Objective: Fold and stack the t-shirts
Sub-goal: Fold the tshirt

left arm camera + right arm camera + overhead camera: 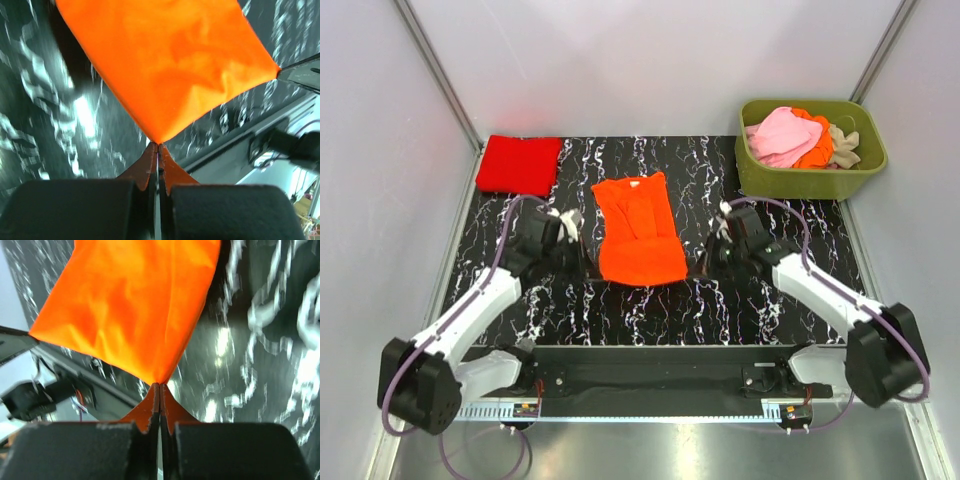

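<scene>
Together, left hand (158, 146) and right hand (160, 386) pinch corners of the orange t-shirt (638, 232), red t-shirt (518, 164) and green tub (810, 182) beyond.

My top camera looks down from high up and sees the whole table (660, 310). My two wrist cameras sit very close, and all three see the orange shirt (638, 235) (170, 60) (135, 305).

Black marbled table (650, 310) enclosed by plain white walls (620, 60).
</scene>
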### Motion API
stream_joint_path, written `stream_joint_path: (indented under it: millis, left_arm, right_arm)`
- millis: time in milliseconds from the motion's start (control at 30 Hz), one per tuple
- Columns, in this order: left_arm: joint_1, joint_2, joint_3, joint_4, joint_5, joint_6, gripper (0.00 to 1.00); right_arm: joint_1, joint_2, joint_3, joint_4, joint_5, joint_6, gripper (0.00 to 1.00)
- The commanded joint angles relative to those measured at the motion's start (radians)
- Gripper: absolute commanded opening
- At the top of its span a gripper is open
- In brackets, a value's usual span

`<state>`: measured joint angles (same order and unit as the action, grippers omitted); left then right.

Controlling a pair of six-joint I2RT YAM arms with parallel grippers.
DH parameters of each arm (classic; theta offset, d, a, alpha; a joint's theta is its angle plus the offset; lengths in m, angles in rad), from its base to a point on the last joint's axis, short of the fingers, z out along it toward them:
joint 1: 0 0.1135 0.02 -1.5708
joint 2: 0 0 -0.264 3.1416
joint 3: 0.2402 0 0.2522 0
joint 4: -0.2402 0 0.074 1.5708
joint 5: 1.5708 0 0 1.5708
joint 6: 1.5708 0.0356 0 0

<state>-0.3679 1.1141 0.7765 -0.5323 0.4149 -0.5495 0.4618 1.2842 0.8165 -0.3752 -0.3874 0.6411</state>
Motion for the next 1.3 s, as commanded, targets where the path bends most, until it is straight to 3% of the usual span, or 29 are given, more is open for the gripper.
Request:
stream_joint_path:
  millis: [0, 167, 367, 467, 600, 767, 967, 1133, 1267]
  left_arm:
    - [-0.051, -0.091, -0.092, -0.008, -0.057, -0.073, 0.0]
    - [-0.164, -0.229, -0.175, -0.009, -0.091, -0.171, 0.0]
    - [-0.255, -0.388, -0.209, -0.072, -0.131, -0.266, 0.0]
    - [-0.29, -0.431, -0.186, -0.084, -0.157, -0.303, 0.0]
    - [-0.29, -0.369, -0.058, -0.106, -0.203, -0.251, 0.0]
    - [-0.257, -0.179, 0.11, -0.15, -0.252, -0.176, 0.0]
    - [-0.112, 0.008, 0.306, -0.144, -0.229, -0.09, 0.0]
    - [0.056, 0.23, 0.477, -0.118, -0.151, -0.026, 0.0]
    - [0.132, 0.426, 0.578, -0.02, -0.102, -0.003, 0.0]
  right_arm:
    - [0.054, -0.138, -0.095, 0.033, 0.041, 0.097, 0.0]
    - [0.104, -0.316, -0.206, -0.013, 0.06, 0.181, 0.0]
    - [0.173, -0.486, -0.217, -0.131, 0.096, 0.238, 0.0]
    - [0.178, -0.534, -0.197, -0.178, 0.114, 0.233, 0.0]
    - [0.176, -0.508, -0.1, -0.232, 0.205, 0.161, 0.0]
    - [0.17, -0.323, 0.123, -0.267, 0.336, 0.028, 0.0]
    - [0.1, -0.03, 0.405, -0.278, 0.329, -0.148, 0.0]
    - [-0.05, 0.246, 0.62, -0.275, 0.181, -0.269, 0.0]
    - [-0.1, 0.489, 0.865, -0.269, 0.116, -0.345, 0.0]
